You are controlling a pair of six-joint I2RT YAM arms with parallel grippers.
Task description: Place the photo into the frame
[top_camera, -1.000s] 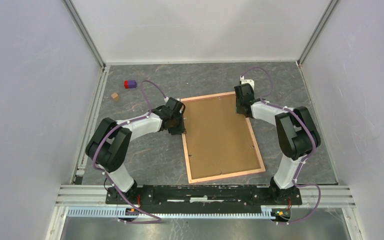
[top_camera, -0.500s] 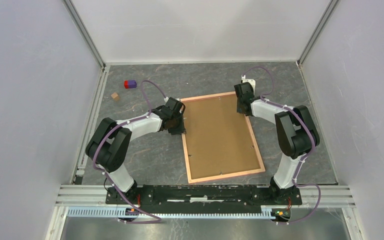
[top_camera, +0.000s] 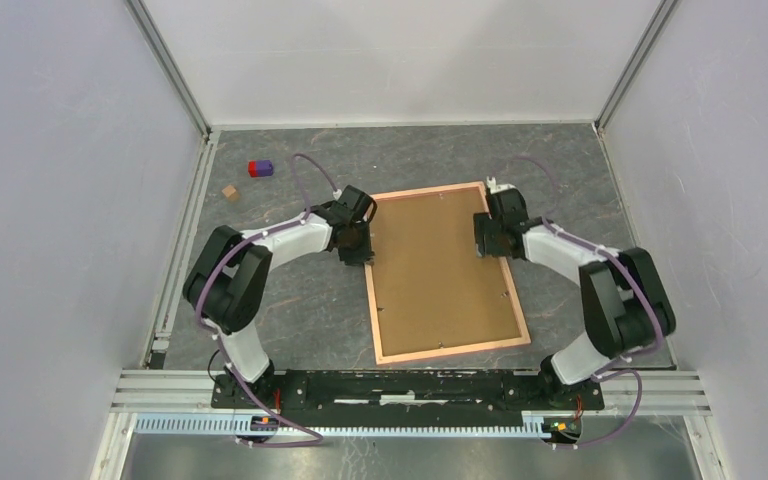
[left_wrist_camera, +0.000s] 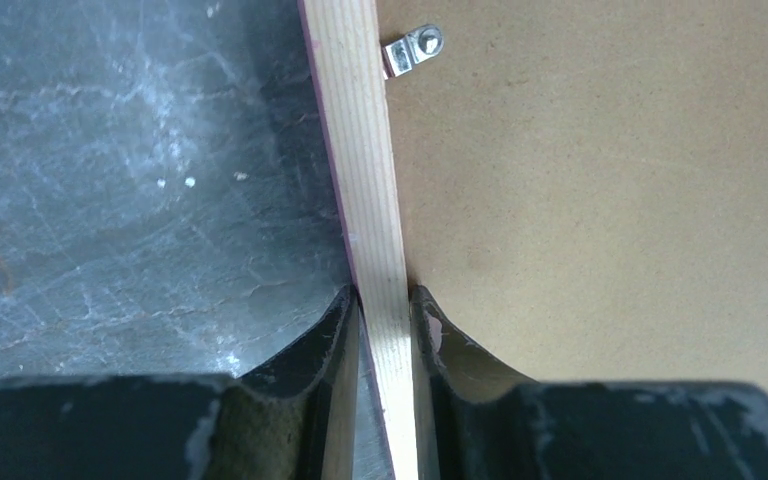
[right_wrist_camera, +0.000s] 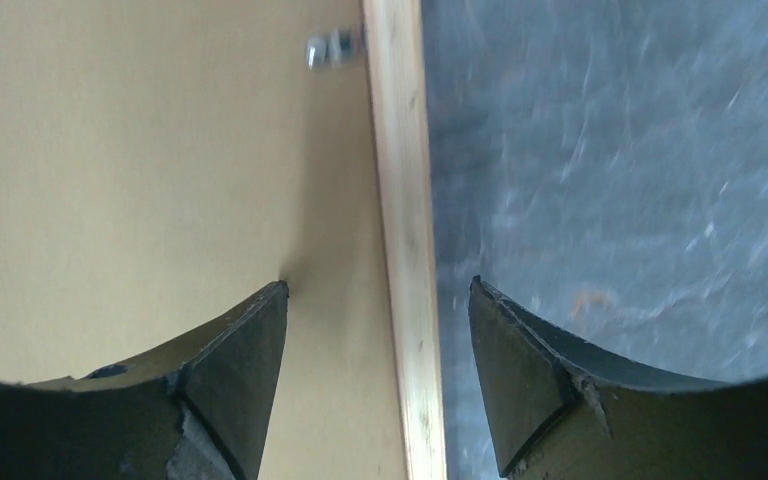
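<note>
Left wrist: pinching thin salmon-pink wooden picture frame (left_wrist_camera: 365, 150) by its rail with left gripper (left_wrist_camera: 385, 298); right wrist: straddling opposite rail with right gripper (right_wrist_camera: 378, 285), jaws wide apart.

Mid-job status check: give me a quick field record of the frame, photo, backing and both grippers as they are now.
frame: flat on the table, back side up
backing board: seated inside the frame
photo: not visible in any view
left gripper: jaws shut on the frame's left rail
right gripper: jaws open, straddling the frame's right rail
</note>
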